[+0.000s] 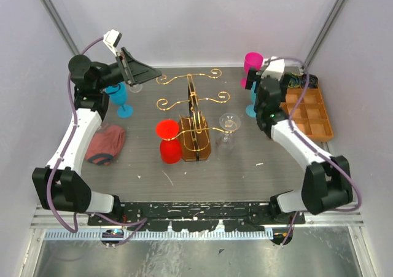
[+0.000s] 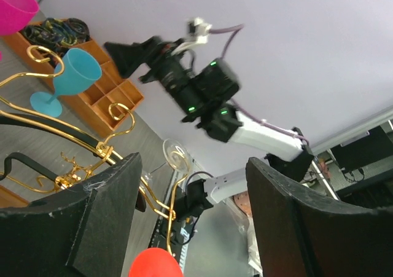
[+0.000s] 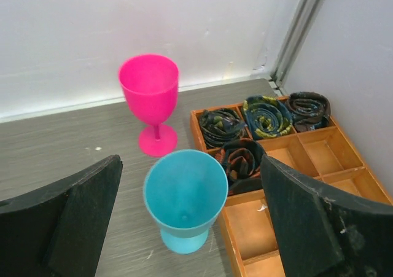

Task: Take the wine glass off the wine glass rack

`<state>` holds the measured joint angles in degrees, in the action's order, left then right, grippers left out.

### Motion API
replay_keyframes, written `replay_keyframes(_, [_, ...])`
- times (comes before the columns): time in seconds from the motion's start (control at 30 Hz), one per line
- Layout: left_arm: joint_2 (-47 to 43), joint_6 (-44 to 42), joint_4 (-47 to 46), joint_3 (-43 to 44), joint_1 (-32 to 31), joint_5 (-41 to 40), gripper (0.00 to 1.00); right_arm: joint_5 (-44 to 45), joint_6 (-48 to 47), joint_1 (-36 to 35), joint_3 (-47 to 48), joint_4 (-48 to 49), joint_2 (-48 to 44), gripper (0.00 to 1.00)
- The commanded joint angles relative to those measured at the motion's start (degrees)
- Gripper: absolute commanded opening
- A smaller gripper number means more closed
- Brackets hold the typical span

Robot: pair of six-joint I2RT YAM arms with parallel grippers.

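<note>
While left gripper (image 2: 193, 166) and right gripper (image 3: 190, 166) gape empty — red wine glass (image 1: 170, 151) on gold wire rack (image 1: 191, 99).
Turquoise goblet (image 3: 184, 194) beneath right gripper.

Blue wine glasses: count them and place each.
2. Left blue glass stands beside the left arm; right blue glass by the pink glass and wooden tray. Arms could hide more.

On my screen the grey table (image 1: 258, 166) carries an orange-brown wooden tray (image 3: 344, 179) at the far right, and I see dark rolled bands (image 3: 267, 116) in its back compartments. Just beside the tray a blue goblet (image 3: 184, 194) stands upright, with a pink goblet (image 3: 150, 99) behind it. Another blue goblet (image 1: 118, 95) stands at the far left, near a crumpled reddish cloth (image 1: 104, 143).
</note>
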<state>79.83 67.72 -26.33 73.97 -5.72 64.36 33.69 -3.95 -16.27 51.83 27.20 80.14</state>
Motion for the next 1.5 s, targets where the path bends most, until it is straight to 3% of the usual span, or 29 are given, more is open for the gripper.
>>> replay_keyframes(0.0, [-2.73, -7.24, 11.91, 0.32, 0.26, -3.68, 0.73, -6.63, 14.66, -0.13, 15.6, -33.47, -8.95, 0.98])
replay_keyframes(0.1, [-4.5, -16.56, 27.76, 3.25, 0.27, -9.38, 0.74, -17.22, 21.64, -0.01, 21.49, -45.41, -13.22, 0.81])
replay_keyframes(0.17, [-5.28, -17.12, 29.75, 3.1, 0.27, -10.45, 0.75, -25.9, 26.99, 0.06, 26.37, -54.98, -13.07, 0.72])
replay_keyframes(0.23, [-5.52, -16.27, 30.03, 2.6, 0.27, -10.42, 0.75, -33.88, 29.91, 0.07, 28.88, -61.0, -11.78, 0.7])
replay_keyframes(0.37, [-6.12, -15.96, 31.15, 1.09, 0.27, -10.47, 0.75, -46.77, 34.45, -0.04, 25.95, -63.06, -12.03, 0.66])
replay_keyframes(0.9, [-6.64, -15.46, 32.39, -2.17, 0.27, -10.78, 0.75, -57.07, 38.13, 0.01, 17.23, -64.97, -20.45, 0.65])
replay_keyframes(1.17, [-6.62, -15.37, 32.23, -2.97, 0.27, -10.77, 0.75, -62.32, 37.1, -0.05, 15.53, -65.36, -22.01, 0.51])
replay_keyframes(1.37, [-6.62, -14.8, 31.55, -3.28, 0.22, -10.76, 0.75, -62.54, 36.47, 0.01, 16.43, -65.78, -22.68, 0.21])
replay_keyframes(1.47, [-6.64, -14.4, 31.04, -3.48, 0.26, -10.74, 0.75, -61.77, 36.68, 0.0, 16.93, -65.74, -22.74, 0.13])
